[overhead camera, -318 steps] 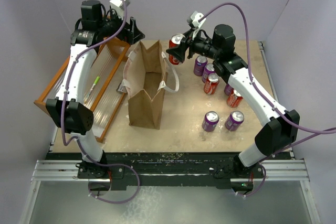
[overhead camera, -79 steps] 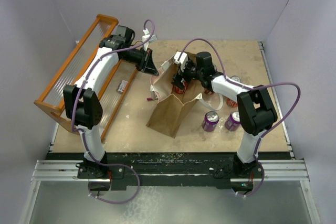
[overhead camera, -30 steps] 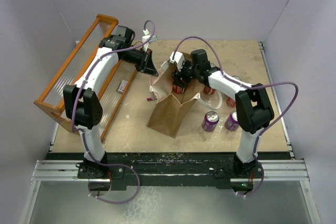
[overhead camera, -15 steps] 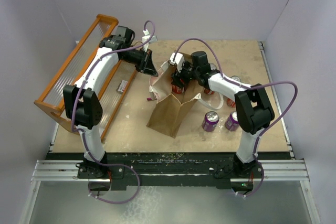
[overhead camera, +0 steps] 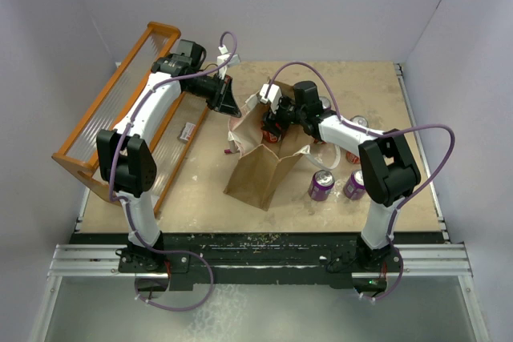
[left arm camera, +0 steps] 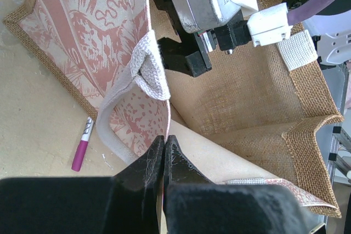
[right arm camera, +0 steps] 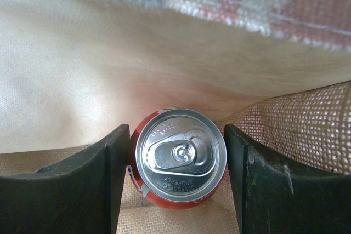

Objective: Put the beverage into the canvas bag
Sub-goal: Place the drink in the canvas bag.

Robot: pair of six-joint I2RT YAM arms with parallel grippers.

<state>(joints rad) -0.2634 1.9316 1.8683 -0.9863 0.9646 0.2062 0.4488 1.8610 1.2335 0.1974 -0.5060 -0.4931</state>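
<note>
Right end effector [overhead camera: 275,123] of mine clamps the red beverage can [right arm camera: 181,154] inside the canvas bag [overhead camera: 256,178]. My left end effector [left arm camera: 164,146] pinches the bag's wall, holding it open. Next, I judge: release and withdraw without snagging.

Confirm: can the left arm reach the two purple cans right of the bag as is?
Probably not. The left hand is shut on the bag rim, holding it open. The bag and the right arm, right hand gripping a red can inside, sit between it and the purple cans.
</note>
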